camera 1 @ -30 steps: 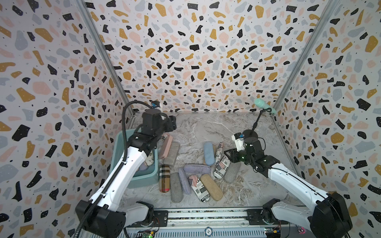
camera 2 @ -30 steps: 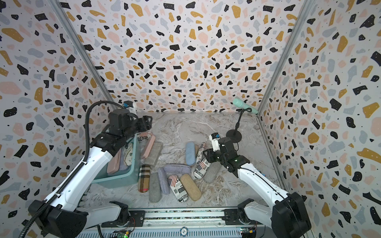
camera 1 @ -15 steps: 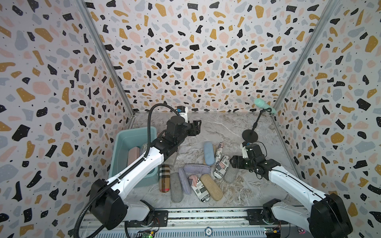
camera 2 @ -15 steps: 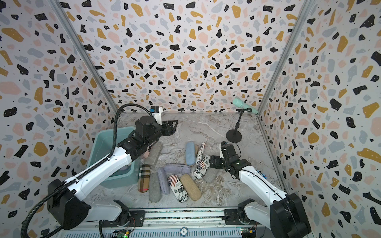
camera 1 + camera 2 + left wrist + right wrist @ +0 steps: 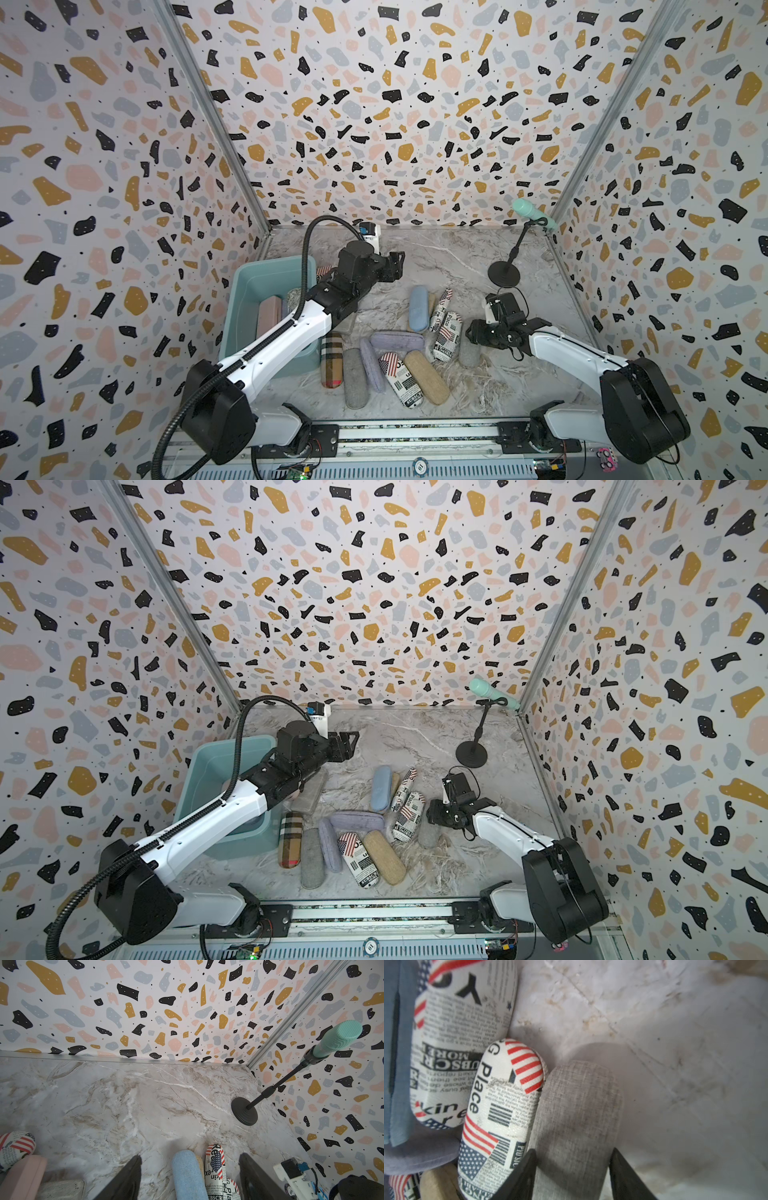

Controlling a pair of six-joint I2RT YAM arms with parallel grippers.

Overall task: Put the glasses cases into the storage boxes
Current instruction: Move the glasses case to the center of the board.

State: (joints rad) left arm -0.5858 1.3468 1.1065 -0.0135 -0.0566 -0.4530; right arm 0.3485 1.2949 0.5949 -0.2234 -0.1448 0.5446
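Straddling the grey case (image 5: 577, 1109), the right pincer (image 5: 572, 1153) is closing on it; the left pincer (image 5: 189, 1156) stands apart, empty.

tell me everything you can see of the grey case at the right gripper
The grey case is oblong with rounded ends, covered in what looks like woven grey fabric, slightly smudged. It lies flat on the marble-look table, on the right arm's side of the pile. The right gripper is closing on it across its width. One long side lies against a flag newsprint case.
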